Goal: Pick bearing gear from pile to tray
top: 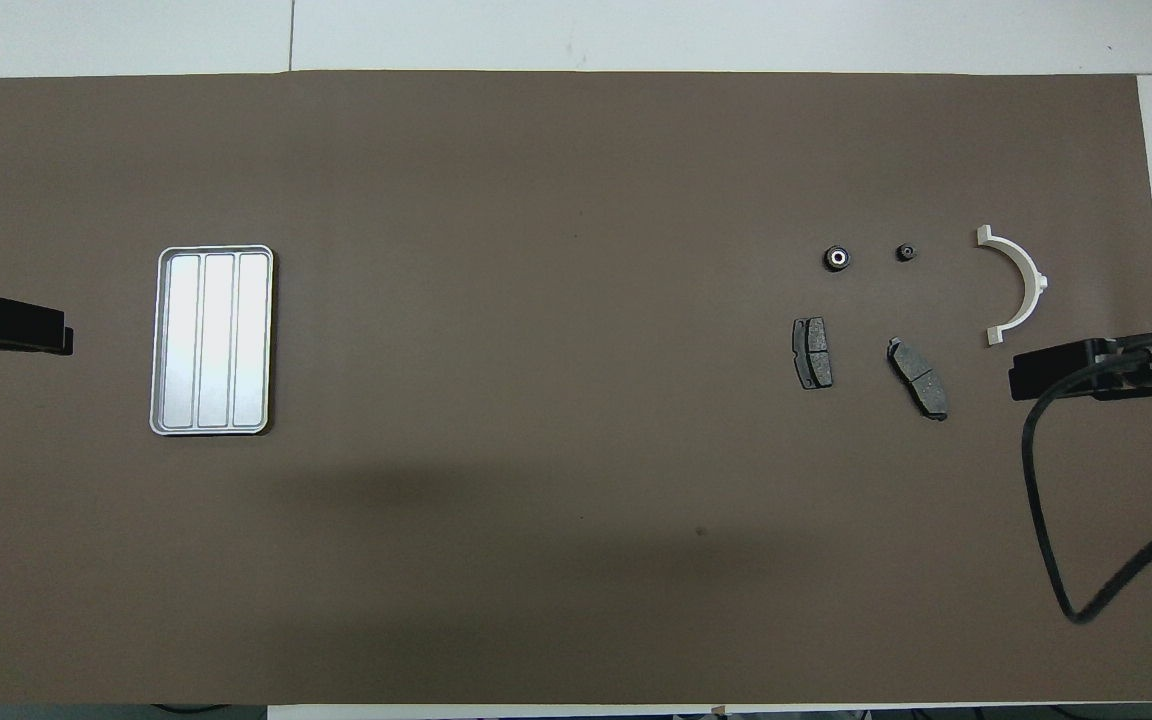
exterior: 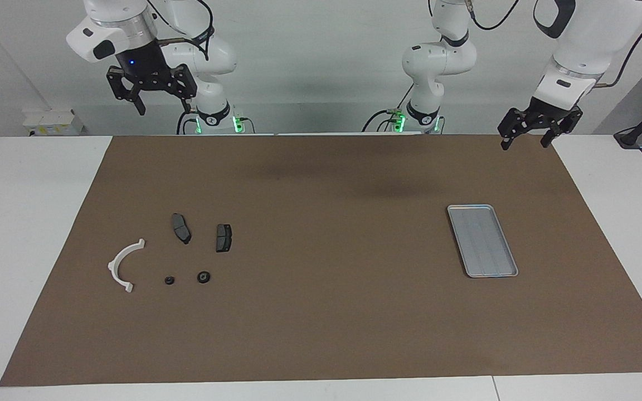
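Note:
The pile lies on the brown mat toward the right arm's end: a white curved bracket (exterior: 123, 264) (top: 1021, 285), two dark grey brake pads (exterior: 181, 228) (exterior: 223, 238), and two tiny black round rings (exterior: 169, 280) (exterior: 204, 276). The rings lie farther from the robots than the pads; they also show in the overhead view (top: 905, 252) (top: 837, 257). The silver tray (exterior: 482, 240) (top: 211, 340) lies empty toward the left arm's end. My right gripper (exterior: 165, 108) hangs open and empty, high up over the mat's end near the pile. My left gripper (exterior: 524, 145) is open and empty, over the mat's end near the tray.
The brown mat (exterior: 321, 312) covers most of the white table (exterior: 20, 223). A black cable (top: 1046, 520) hangs from the right arm over the mat's end. The arm bases stand at the robots' edge of the table.

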